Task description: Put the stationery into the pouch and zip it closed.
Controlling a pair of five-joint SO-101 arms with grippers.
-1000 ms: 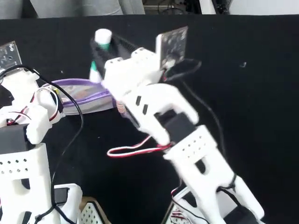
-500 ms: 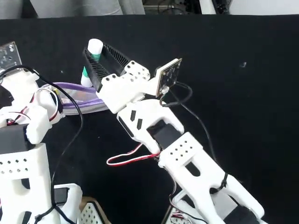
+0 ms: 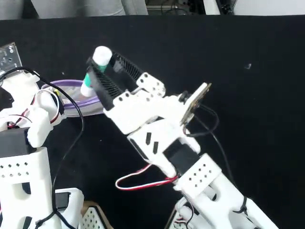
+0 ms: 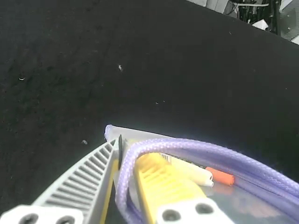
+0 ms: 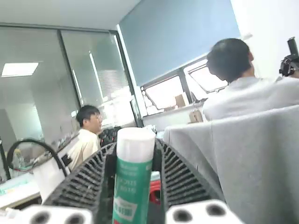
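Right gripper, clamping glue stick, has swung it over pouch mouth (left gripper pinching rim); drop seems next.

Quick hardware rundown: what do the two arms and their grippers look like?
Left arm and right arm: white plastic shells, black servo blocks, panels of small holes. Red-and-white wires loop under the right arm; a black cable runs down the left. Right gripper: black ribbed fingers. Left gripper: one grey ribbed finger, one yellow.
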